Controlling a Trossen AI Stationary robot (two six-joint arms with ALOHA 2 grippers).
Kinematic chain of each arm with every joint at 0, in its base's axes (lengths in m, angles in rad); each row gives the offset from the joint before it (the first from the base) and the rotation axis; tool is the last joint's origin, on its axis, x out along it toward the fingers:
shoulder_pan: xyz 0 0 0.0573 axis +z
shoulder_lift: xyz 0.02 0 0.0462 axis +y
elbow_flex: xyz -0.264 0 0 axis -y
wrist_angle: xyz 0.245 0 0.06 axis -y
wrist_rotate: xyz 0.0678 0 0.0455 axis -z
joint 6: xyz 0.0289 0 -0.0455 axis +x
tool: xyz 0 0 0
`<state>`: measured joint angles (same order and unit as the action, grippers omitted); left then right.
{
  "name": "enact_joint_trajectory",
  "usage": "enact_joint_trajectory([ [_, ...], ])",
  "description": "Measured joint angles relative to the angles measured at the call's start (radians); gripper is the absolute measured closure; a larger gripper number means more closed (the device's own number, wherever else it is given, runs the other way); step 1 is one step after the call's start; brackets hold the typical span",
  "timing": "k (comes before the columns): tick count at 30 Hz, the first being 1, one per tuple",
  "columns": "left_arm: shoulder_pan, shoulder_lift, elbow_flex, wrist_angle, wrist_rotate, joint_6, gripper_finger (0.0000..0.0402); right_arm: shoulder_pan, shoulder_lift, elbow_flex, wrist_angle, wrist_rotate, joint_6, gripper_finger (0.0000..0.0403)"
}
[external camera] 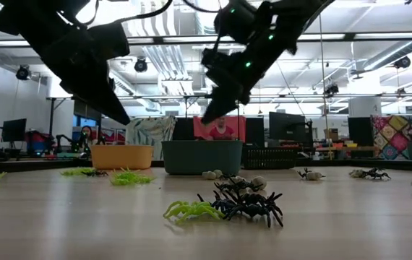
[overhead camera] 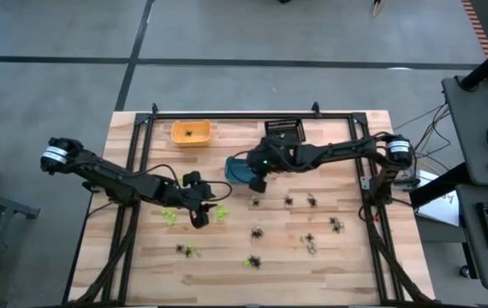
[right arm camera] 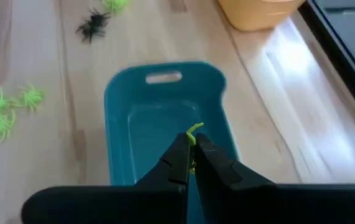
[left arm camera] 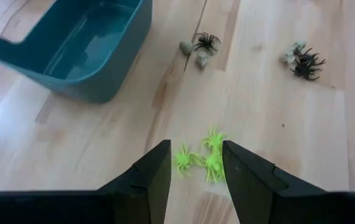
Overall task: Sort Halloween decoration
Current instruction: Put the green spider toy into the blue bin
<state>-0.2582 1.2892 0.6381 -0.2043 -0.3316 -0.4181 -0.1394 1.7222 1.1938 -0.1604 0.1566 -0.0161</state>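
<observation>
Right gripper [right arm camera: 192, 152]: pinching a lime green plastic spider [right arm camera: 193, 132] over the teal plastic bin [right arm camera: 118, 99]; release low, centred.
Left gripper [left arm camera: 195, 163]: spread above lime green spider cluster [left arm camera: 203, 158].

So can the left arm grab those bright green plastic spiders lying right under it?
Probably yes. The left gripper hangs open just above the cluster of lime green plastic spiders, with bare wooden table right around them and the teal plastic bin off to one side.
</observation>
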Motion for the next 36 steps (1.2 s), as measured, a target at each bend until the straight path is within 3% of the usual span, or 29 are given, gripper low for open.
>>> enact_joint_trajectory([
  [9,0.0,0.012,0.001,-0.011,0.0,-0.011,0.0274,-0.003,0.037,-0.002,-0.006,-0.003,-0.003,0.0394],
  [14,0.0,0.013,0.001,-0.012,0.0,-0.011,0.0274,-0.005,0.035,-0.003,-0.003,-0.056,0.001,0.0387],
  [27,0.0,0.013,0.001,-0.007,0.0,-0.011,0.0274,-0.007,0.034,0.005,0.018,-0.052,0.016,0.0264],
  [36,0.0,0.015,0.001,-0.007,0.042,-0.011,0.0274,-0.002,-0.025,0.012,-0.019,-0.11,0.01,0.0246],
])
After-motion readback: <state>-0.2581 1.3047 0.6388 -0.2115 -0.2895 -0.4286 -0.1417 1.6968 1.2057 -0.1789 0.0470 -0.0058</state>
